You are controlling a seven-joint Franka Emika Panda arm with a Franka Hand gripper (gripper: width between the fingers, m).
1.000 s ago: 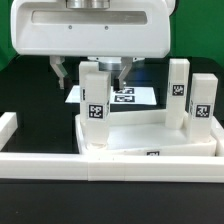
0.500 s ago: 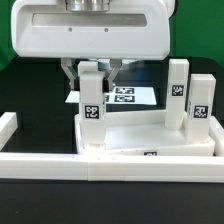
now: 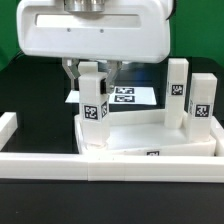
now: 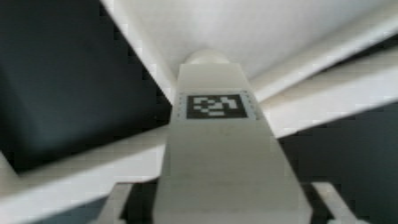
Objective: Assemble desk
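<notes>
The white desk top [image 3: 135, 137] lies at the front of the table with its rim up. A short white tagged leg [image 3: 93, 105] stands upright in its corner socket on the exterior view's left. My gripper [image 3: 92, 76] hangs over that leg with one finger on each side of its upper end. In the wrist view the leg [image 4: 217, 140] fills the middle, and my gripper [image 4: 222, 205] is closed on it. Two more legs [image 3: 179, 90] [image 3: 201, 105] stand upright on the top's right side.
A low white border wall [image 3: 100, 164] runs along the front, and a piece of it [image 3: 8, 126] stands at the left. The marker board [image 3: 128, 97] lies flat behind the desk top. The table around is black.
The fingers have drawn in from a wide spread to close beside the left leg. The leg has turned in its socket, and the desk top has hardly moved.
</notes>
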